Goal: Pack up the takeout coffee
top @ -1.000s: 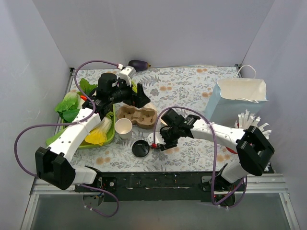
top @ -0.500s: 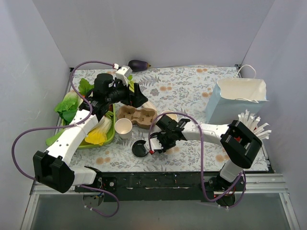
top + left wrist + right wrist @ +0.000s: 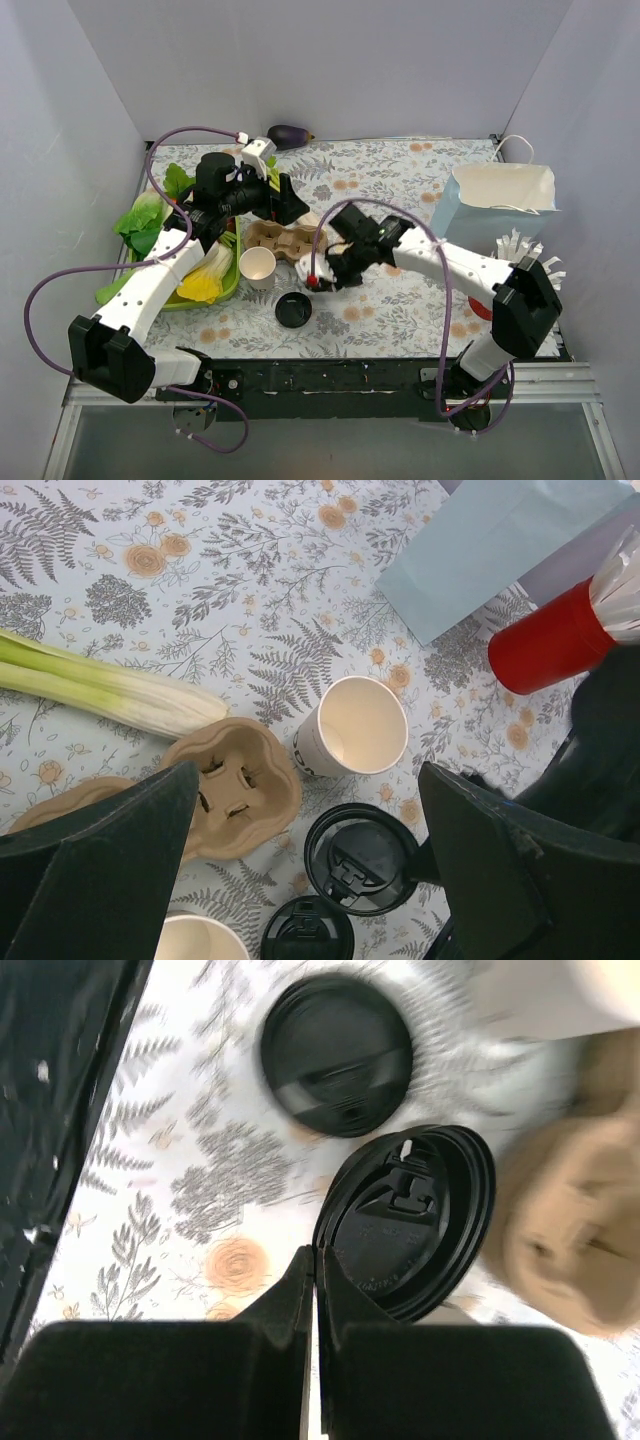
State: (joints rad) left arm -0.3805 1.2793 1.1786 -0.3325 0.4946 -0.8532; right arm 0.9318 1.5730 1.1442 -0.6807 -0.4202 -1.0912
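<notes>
No cup with a lid on it shows in any view, so the takeout coffee is out of view. My right gripper (image 3: 322,276) (image 3: 316,1260) is shut on the rim of a black lid (image 3: 410,1225), held above the table next to the cardboard cup carrier (image 3: 285,240). This lid also shows in the left wrist view (image 3: 365,858). A second loose black lid (image 3: 293,311) (image 3: 337,1052) (image 3: 307,932) lies on the table. A lidless white cup (image 3: 258,265) stands left of the carrier, and another (image 3: 355,725) stands beyond it. My left gripper (image 3: 285,200) (image 3: 310,875) is open and empty above the carrier.
A pale blue paper bag (image 3: 495,205) stands open at the right. A red cup of wrapped straws (image 3: 550,640) stands near it. A green tray (image 3: 215,290) with leafy vegetables sits at the left, and a celery stalk (image 3: 110,685) lies behind the carrier. An eggplant (image 3: 290,133) lies at the back wall.
My right gripper has closed on a black lid and moved up and back toward the carrier with it. The other lid stays on the table. The left arm has shifted slightly.
</notes>
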